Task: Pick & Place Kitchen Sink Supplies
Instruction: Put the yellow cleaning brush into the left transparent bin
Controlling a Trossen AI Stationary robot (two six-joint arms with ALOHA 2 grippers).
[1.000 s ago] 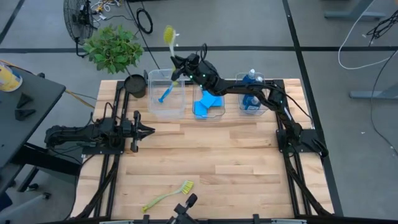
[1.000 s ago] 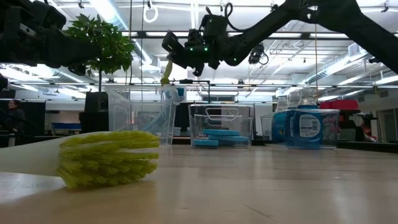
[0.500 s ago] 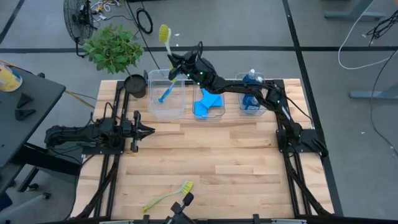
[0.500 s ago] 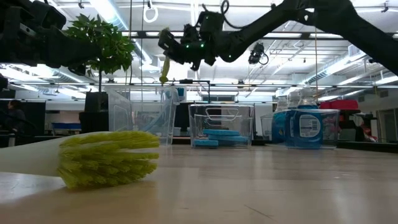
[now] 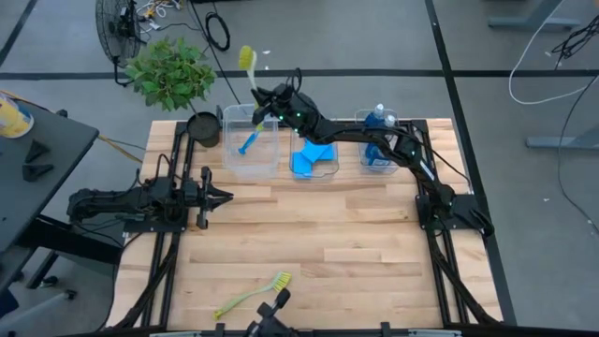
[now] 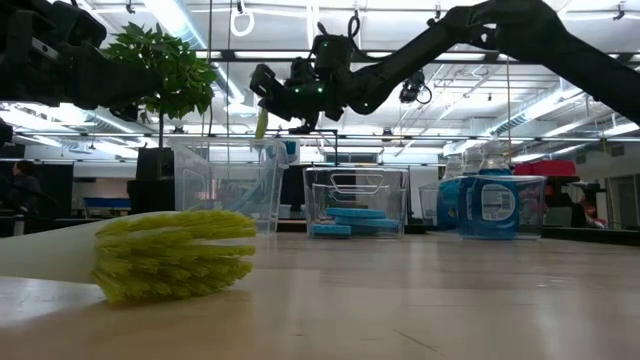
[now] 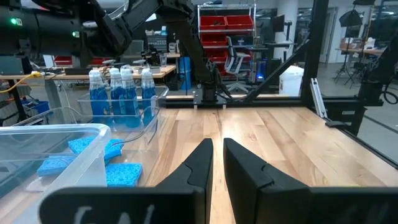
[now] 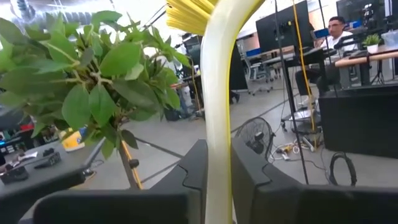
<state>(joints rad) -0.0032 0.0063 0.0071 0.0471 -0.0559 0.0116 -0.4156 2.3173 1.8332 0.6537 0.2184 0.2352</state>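
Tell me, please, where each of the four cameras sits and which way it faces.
High view: above the table, looking straight down; both arms show.
Low view: at tabletop height, looking level across; the right arm reaches in from above.
Left wrist view: on the left arm, facing the sponges and bottles; its slightly open fingers show.
Right wrist view: on the right arm, facing the plant; its fingers clamp the yellow brush.
High and low views share that brush.

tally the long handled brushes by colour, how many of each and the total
yellow-green long-handled brushes: 2 (held brush aloft in the right gripper; loose brush lying on the wooden table)
blue long-handled brush: 1 (in the clear plastic bin)
total: 3
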